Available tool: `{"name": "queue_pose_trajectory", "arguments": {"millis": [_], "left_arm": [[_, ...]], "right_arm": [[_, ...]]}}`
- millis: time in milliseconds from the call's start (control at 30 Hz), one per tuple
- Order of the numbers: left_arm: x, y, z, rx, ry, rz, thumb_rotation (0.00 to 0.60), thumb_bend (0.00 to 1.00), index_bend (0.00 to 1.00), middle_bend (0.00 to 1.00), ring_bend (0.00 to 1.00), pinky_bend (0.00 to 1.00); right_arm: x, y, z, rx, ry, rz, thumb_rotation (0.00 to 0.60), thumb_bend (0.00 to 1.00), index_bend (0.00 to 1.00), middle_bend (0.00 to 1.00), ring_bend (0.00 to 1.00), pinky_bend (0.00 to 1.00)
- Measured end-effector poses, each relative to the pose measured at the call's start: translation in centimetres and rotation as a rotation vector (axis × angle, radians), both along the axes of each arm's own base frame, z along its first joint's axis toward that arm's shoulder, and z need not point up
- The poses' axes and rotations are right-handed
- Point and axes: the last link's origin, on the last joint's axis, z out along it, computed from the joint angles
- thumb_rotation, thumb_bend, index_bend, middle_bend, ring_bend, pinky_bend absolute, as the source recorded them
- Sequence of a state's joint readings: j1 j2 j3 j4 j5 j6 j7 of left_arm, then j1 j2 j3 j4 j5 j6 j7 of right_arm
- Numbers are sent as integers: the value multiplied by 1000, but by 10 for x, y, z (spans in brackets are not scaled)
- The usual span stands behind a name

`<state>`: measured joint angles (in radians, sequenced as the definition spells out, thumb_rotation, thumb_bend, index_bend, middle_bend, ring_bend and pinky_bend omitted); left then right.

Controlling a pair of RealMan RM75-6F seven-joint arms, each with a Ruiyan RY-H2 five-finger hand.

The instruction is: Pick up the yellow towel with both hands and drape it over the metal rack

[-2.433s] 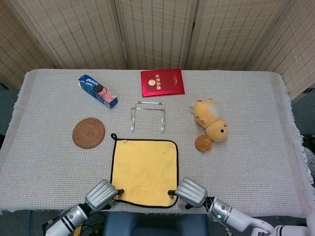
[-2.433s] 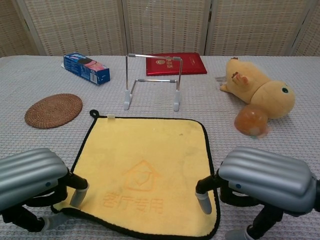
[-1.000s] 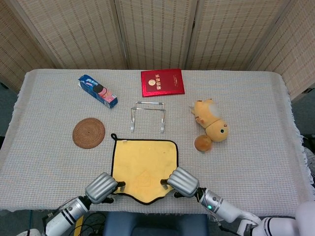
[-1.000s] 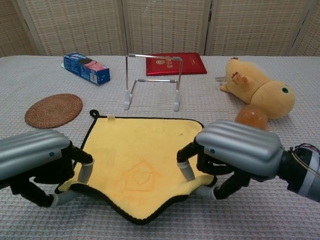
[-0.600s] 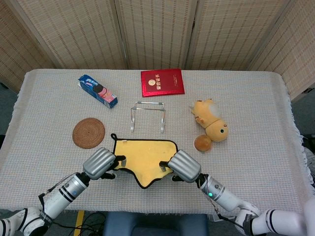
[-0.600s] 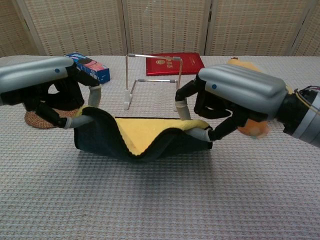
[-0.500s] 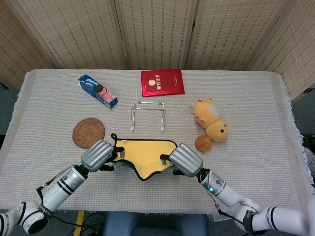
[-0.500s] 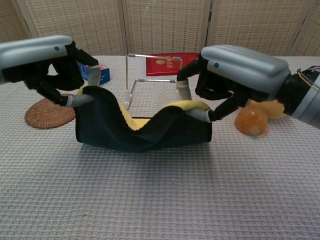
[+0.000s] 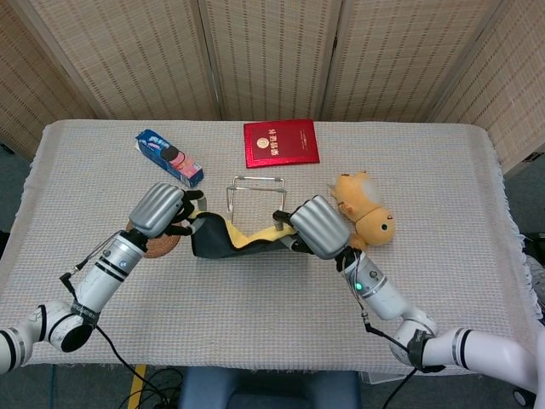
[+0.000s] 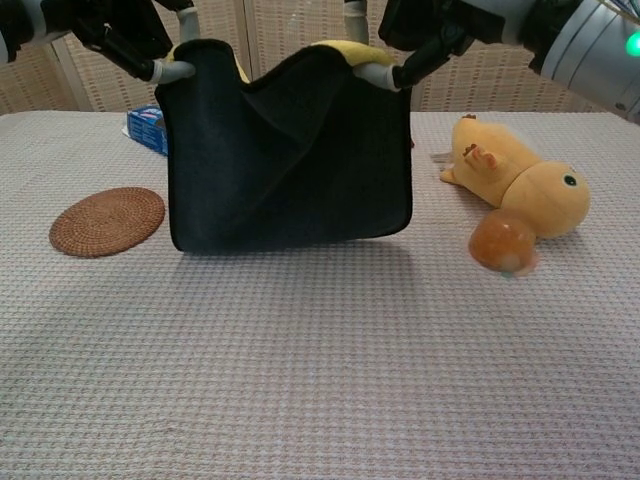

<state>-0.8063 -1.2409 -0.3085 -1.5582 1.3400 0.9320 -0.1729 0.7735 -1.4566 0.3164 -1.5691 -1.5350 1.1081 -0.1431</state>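
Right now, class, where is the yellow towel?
The yellow towel hangs above the table centre, held up by the left robot hand and right robot hand, just before the metal rack.

The yellow towel (image 10: 290, 150) hangs in the air, its dark back facing the camera, only a yellow strip showing along the top edge. The left hand (image 10: 130, 35) pinches its upper left corner, the right hand (image 10: 435, 30) its upper right corner. Left of the towel on the desk (image 10: 320, 370) lie a woven coaster (image 10: 107, 221) and a blue box (image 10: 146, 127); right of it, a plush duck (image 10: 515, 180) with an orange ball (image 10: 503, 241).
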Motion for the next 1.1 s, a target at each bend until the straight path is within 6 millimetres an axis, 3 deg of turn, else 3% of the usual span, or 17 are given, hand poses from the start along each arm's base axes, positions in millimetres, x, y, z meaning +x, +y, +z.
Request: {"name": "queue_pose_trajectory", "arguments": {"millis": [467, 800, 1100], "left_arm": [[17, 62, 13, 167, 73, 66, 600, 467, 689, 1000, 912, 1000], [26, 90, 19, 249, 93, 131, 600, 467, 695, 1000, 909, 1000], [32, 101, 12, 238, 117, 165, 600, 466, 694, 1000, 907, 1000]], "right_arm": [[15, -49, 5, -118, 20, -91, 600, 501, 739, 1000, 1000, 1000], [25, -75, 4, -174, 28, -128, 600, 501, 739, 1000, 1000, 1000], [25, -96, 2, -229, 76, -158, 600, 501, 739, 1000, 1000, 1000]]}}
